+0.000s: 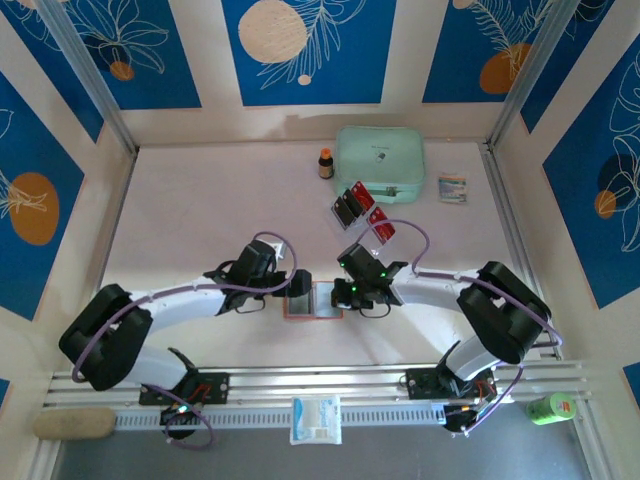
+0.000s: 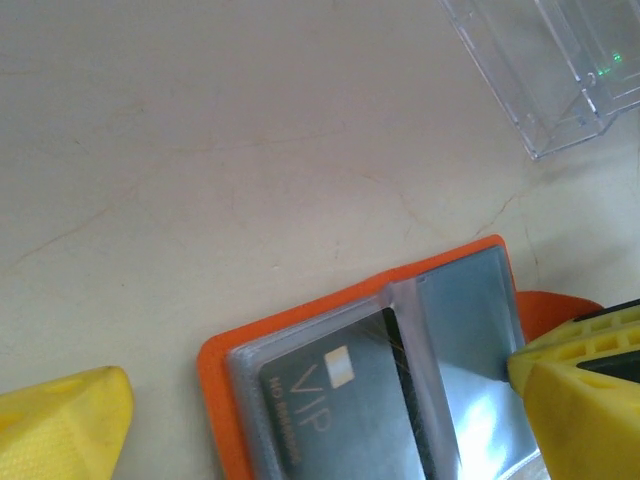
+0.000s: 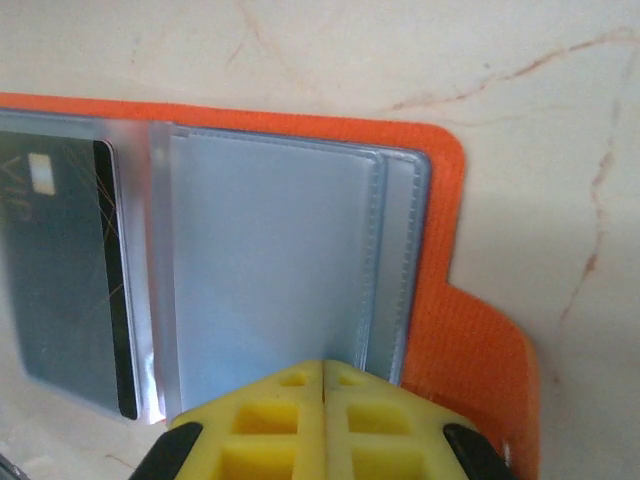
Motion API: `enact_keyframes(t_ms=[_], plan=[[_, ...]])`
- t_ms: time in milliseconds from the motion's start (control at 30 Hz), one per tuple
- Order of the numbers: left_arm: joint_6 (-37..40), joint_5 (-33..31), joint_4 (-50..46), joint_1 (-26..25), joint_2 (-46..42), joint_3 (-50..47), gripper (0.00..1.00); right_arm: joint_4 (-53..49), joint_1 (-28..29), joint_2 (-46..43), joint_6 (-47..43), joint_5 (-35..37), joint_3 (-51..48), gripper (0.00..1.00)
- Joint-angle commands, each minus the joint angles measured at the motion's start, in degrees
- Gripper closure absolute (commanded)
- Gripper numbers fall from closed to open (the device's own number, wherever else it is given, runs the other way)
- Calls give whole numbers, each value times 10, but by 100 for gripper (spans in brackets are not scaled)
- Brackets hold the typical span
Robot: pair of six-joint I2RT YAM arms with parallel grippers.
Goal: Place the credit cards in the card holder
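At the near edge of the table, in front of the rail that carries the arm bases, lie a white packet (image 1: 316,419), a green cylinder (image 1: 550,408) on the right and a beige roll (image 1: 73,423) on the left. Just past the bases, between the two wrists, the orange wallet (image 1: 312,302) lies open and flat on the pale table (image 1: 200,210), grey-blue inside up.

The left gripper (image 1: 300,283) hangs at the wallet's left edge with its yellow fingers (image 2: 62,420) spread wide, one on each side of the wallet; whether they touch it is unclear. A black card (image 2: 325,410) marked VIP sits inside a clear sleeve on one half of the wallet.

The right gripper (image 3: 324,385) has its jaws pressed together at the edge of the empty clear sleeve (image 3: 265,260) on the other half; I cannot tell whether a leaf of plastic is caught between them.

Farther back, red and black cards (image 1: 349,204) stand in a clear tray (image 2: 560,70). Behind them, by the back wall, rest a mint-green pouch (image 1: 380,160), a small brown bottle (image 1: 326,163) to its left and a small flat packet (image 1: 452,188) to its right.
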Motion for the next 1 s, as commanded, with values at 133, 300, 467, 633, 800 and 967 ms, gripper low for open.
enact_keyframes(t_ms=[133,300,467,633,800,967], plan=[[-10,23,25,7,15,-9,0,7,-2,21,8,-15,-16,100],[-15,32,37,7,26,-11,0,9,-2,21,9,-14,-18,100],[-22,41,51,7,38,-15,0,9,-2,21,10,-12,-22,100],[-25,49,59,7,46,-16,0,9,-3,20,11,-10,-24,100],[-29,64,71,6,53,-15,0,10,-3,20,11,-11,-24,100],[-34,82,84,3,58,-12,0,12,-3,22,12,-12,-25,100]])
